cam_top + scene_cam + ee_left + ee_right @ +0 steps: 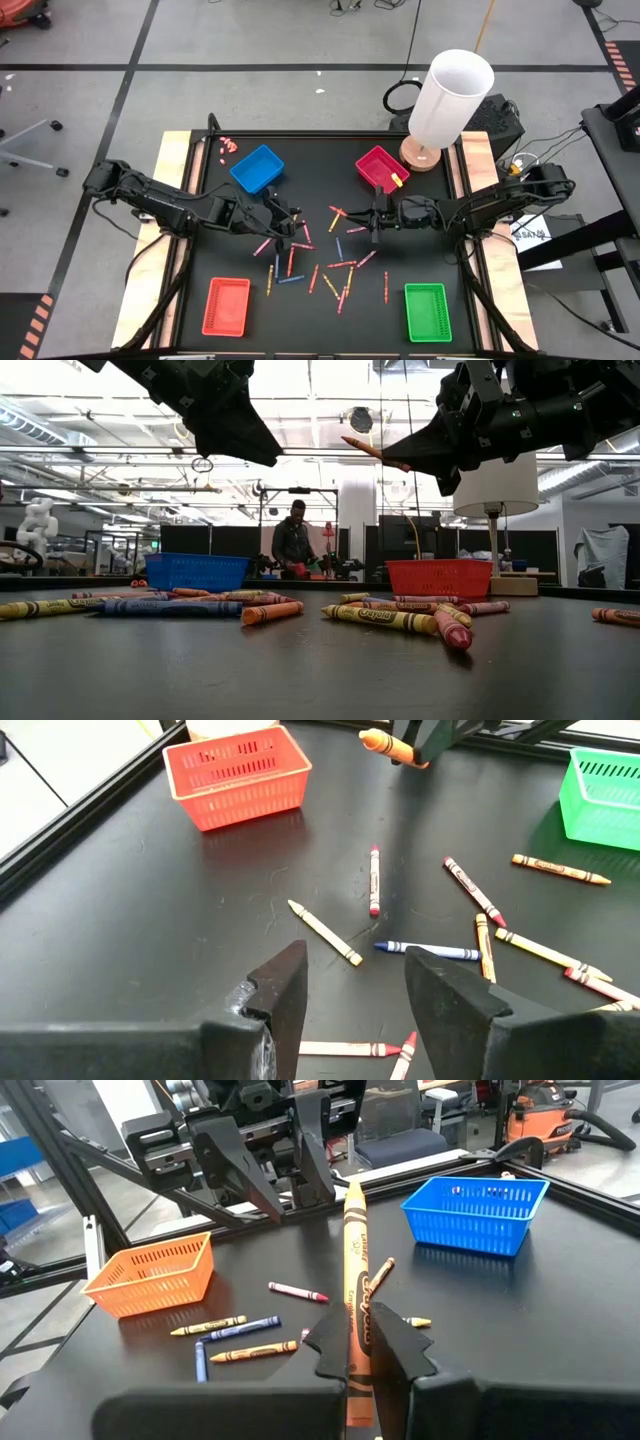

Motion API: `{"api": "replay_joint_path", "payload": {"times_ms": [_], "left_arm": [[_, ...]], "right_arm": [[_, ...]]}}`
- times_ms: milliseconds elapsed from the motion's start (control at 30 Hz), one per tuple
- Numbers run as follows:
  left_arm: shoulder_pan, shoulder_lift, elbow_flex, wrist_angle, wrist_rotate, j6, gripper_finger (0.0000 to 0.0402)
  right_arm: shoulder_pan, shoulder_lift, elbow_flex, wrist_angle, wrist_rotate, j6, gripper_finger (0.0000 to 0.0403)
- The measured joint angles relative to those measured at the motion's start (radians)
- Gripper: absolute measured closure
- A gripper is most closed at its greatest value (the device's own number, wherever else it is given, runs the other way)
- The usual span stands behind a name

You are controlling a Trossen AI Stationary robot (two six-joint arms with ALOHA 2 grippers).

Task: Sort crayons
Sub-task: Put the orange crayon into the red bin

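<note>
Right hand clamping paper-wrapped orange crayon, Crayola wrappers showing on crayons lying across matte black bench, left hand hovering with fingers apart

Both arms are dark, almost black, made of jointed blocky segments with thin black cables running along them. The left gripper has two thick matte black fingers with angular tips (the edges look a little worn). The right gripper has similar black, wedge-shaped fingers.
</note>
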Motion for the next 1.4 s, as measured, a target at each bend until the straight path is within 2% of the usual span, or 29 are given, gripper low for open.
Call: {"api": "replay_joint_path", "payload": {"times_ms": [500,700,833,1100,1200,1400], "left_arm": [[0.000,0.006,0.000,0.023,0.000,0.009,0.0233],[-0.003,0.101,0.000,0.200,0.006,0.079,0.0233],[0.009,0.176,-0.001,0.310,0.080,0.088,0.0233],[0.044,0.235,0.000,0.458,0.091,0.106,0.0231],[0.057,0.238,0.000,0.501,0.098,0.124,0.0214],[0.076,0.237,0.000,0.552,0.143,0.143,0.0149]], "right_arm": [[0.000,0.000,0.000,-0.003,0.002,-0.034,0.0398],[0.000,0.000,0.000,-0.002,0.003,-0.086,0.0398],[0.000,0.000,0.000,0.005,0.003,-0.108,0.0398],[0.000,0.000,0.000,0.005,0.003,-0.161,0.0398],[0.000,0.000,0.000,0.005,0.003,-0.177,0.0398],[0.000,0.000,0.000,0.006,0.003,-0.184,0.0398]]}}
